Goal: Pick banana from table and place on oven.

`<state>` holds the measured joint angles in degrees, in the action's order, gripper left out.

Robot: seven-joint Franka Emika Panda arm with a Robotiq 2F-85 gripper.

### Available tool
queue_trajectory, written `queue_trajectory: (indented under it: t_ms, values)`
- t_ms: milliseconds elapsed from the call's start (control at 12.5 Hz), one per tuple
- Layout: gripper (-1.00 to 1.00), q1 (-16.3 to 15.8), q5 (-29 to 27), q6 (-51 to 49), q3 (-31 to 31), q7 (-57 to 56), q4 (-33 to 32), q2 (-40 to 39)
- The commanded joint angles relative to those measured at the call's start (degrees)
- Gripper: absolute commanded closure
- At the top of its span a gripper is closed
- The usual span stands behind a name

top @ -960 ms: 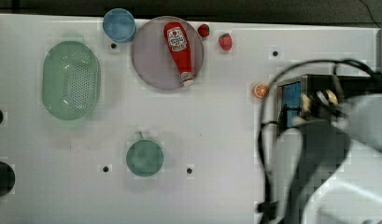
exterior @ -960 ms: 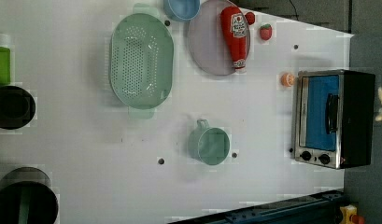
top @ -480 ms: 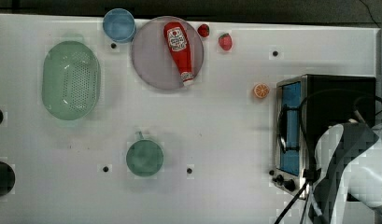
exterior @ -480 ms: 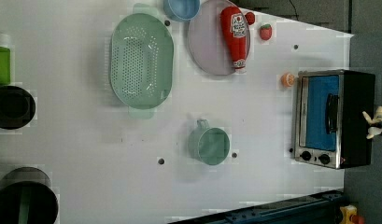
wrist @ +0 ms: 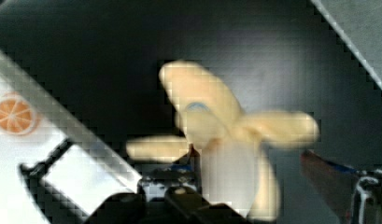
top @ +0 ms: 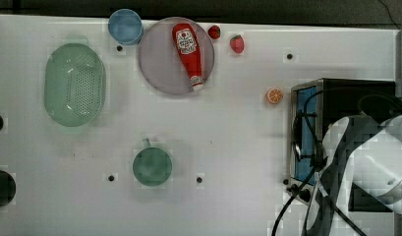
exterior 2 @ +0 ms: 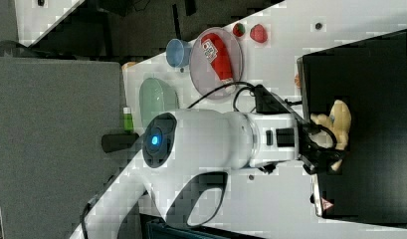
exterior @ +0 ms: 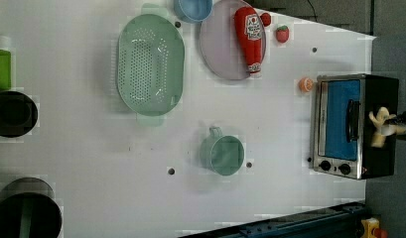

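Observation:
The pale, peeled banana [exterior 2: 337, 123] lies on the black top of the oven [exterior 2: 375, 79], which stands at the right end of the white table [top: 238, 123]. My gripper [exterior 2: 331, 145] reaches over the oven top, with the banana [wrist: 226, 135] between its spread fingers [wrist: 325, 176]. A gap shows between that finger and the fruit, so the jaws are open. From the left view the banana [exterior: 380, 128] rests on the oven [exterior: 339, 124] behind its blue glass door. In the top view my arm covers much of the oven [top: 336, 98] and hides the banana.
An orange slice [top: 274, 95] lies just beside the oven's front. A ketchup bottle [top: 188, 54] rests on a grey plate [top: 157, 69], with two strawberries [top: 237, 44] and a blue bowl [top: 125, 25] nearby. A green colander [top: 74, 83] and teal cup [top: 152, 166] sit further left.
The banana has travelled toward the left view's left onto the oven top, and the fingers have spread apart from it. In the top view the arm has shifted toward the lower right.

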<state>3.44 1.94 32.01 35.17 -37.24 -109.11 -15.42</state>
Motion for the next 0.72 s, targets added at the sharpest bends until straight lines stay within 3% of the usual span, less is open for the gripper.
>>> queue_trajectory:
  t_ms: [80,240,480,720]
  values:
    - [-0.99,0.2,1.0,0.4,-0.2,-3.1,2.5,3.2]
    - [-1.00,-0.1,1.9,-2.7,-0.5,-6.6,6.1,6.1]
    - [-1.00,-2.0,1.9,-18.4,-4.2,-7.4,10.7,11.6]
    - [-1.00,-4.2,2.0,-25.6,-11.8,10.7,11.1,16.7]
